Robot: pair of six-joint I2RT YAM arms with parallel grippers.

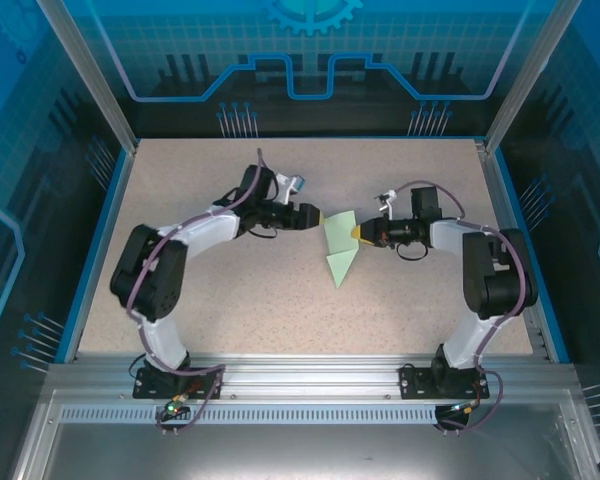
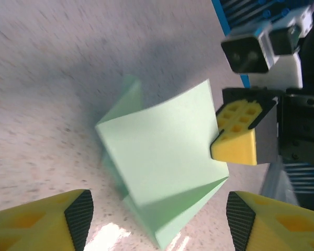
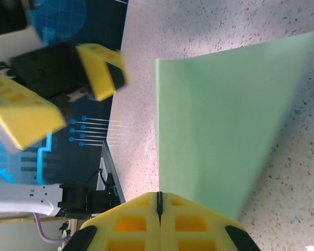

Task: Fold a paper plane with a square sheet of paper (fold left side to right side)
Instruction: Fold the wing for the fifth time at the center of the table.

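The pale mint-green sheet of paper lies at the table's centre, folded into a pointed kite-like shape with one flap raised. In the left wrist view that flap stands up over the layer beneath. My right gripper is shut on the flap's right edge, its yellow fingers pinching the paper. Seen from the right wrist, its jaws are closed together against the paper. My left gripper is open just left of the paper and touches nothing. Its fingertips stand wide apart either side of the tip.
The speckled beige table has a raised blue rim along the left, back and right. Metal frame posts rise at the back corners. An aluminium rail with both arm bases runs along the near edge.
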